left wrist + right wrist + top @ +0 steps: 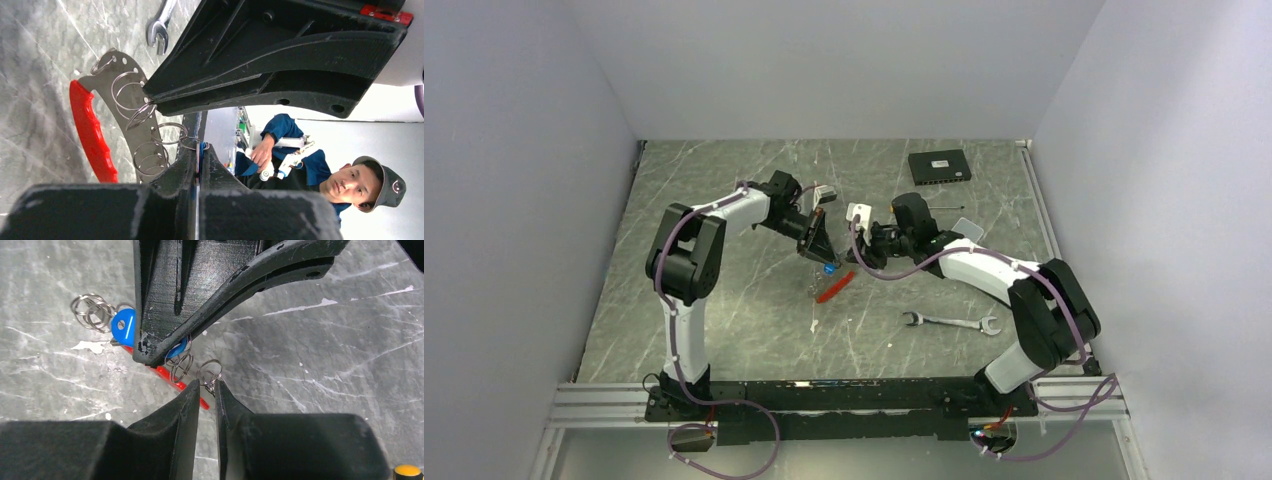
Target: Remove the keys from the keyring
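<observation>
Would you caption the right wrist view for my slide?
Right jaws narrowly parted around a split ring, beside the left jaws, blue key head and red tag.

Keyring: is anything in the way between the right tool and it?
Nothing visible. A small ring of the keyring sits between the tips of the right tool. The left tool pinches a blue key beside it, not between.

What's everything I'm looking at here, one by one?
table: one, grey marbled, under everything
wrench: one, silver, near right arm
black box: one, far right
keyring: one, red tag, grey plate, several split rings, centre
blue-headed keys: apparently two, among the rings
yellow knob: one, corner of right wrist view
onlooker: one, blue jacket, grey cap, background
left gripper: black, shut on a blue key
right gripper: black, nearly closed around a ring
</observation>
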